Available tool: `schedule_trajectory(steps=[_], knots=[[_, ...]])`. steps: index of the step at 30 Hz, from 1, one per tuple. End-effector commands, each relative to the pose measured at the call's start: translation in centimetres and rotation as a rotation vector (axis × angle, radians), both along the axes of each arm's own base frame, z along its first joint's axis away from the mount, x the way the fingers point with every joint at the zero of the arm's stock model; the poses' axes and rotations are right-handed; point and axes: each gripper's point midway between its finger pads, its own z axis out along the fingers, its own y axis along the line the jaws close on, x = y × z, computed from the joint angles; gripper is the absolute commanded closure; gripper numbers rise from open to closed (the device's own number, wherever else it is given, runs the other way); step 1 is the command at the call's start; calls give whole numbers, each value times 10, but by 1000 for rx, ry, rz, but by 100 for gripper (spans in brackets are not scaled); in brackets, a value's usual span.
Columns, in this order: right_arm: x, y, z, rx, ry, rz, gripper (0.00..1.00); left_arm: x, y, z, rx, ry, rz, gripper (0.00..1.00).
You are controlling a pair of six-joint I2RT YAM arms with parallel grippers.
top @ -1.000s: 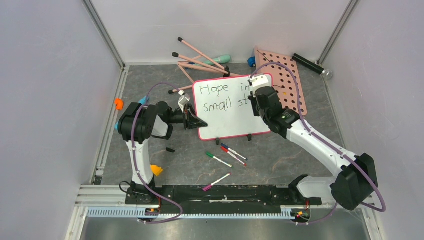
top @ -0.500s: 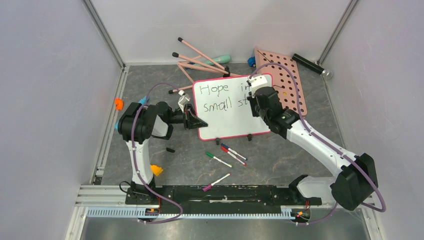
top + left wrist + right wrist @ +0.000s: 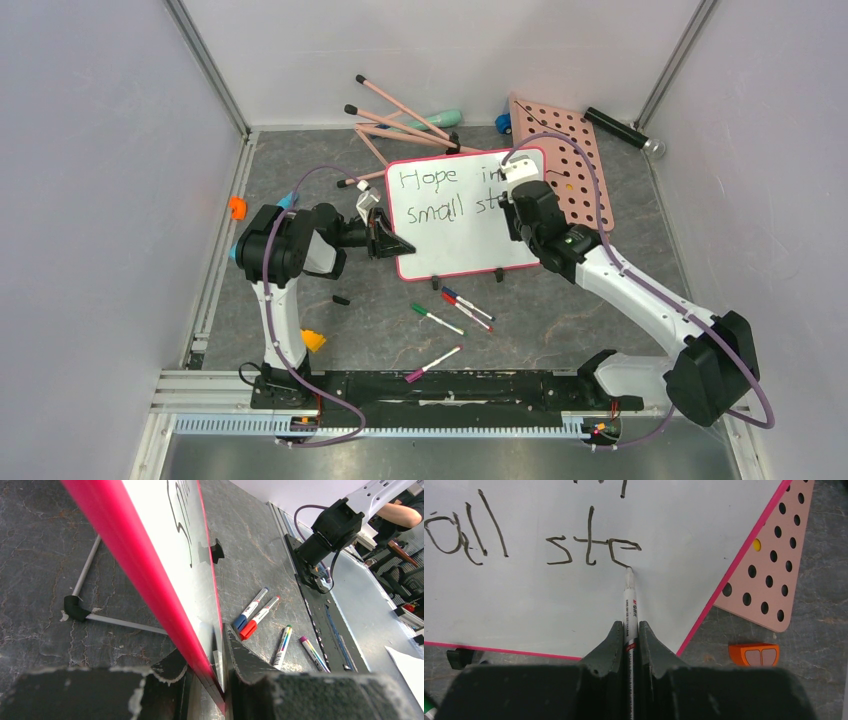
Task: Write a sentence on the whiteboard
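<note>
The whiteboard (image 3: 450, 235), white with a pink-red rim, lies at the middle of the table. The sentence (image 3: 440, 195) reads "Hope in" and below it "small ste", the last letter unfinished (image 3: 621, 552). My left gripper (image 3: 395, 244) is shut on the board's left edge (image 3: 150, 580), the rim pinched between its jaws (image 3: 212, 672). My right gripper (image 3: 508, 196) is shut on a white marker (image 3: 630, 605). The marker's tip touches the board at the bottom of the "e".
A pink panel with round holes (image 3: 575, 165) lies under the board's right edge. Several loose markers (image 3: 455, 310) lie in front of the board. Pink sticks (image 3: 400, 120) lie behind it. An orange block (image 3: 754, 654) sits right of the board.
My right gripper has shifted slightly right and toward the near edge, drawing more of the letter after "st". The left gripper and the board have not moved.
</note>
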Motion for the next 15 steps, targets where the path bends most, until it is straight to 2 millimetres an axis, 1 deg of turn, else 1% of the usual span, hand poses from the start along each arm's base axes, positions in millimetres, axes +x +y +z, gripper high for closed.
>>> schedule_trajectory(steps=[1, 9, 11, 15], knots=[[7, -14, 20, -24, -46, -76, 100, -6, -3, 2, -11, -168, -66, 84], [5, -3, 46, 50, -96, -24, 100, -6, -3, 2, -11, -167, -66, 84], [5, -3, 49, 55, -103, -20, 100, -6, -3, 2, -11, -168, -67, 84], [7, 3, 48, 57, -92, 2, 100, -6, -3, 2, -11, -168, -67, 84]])
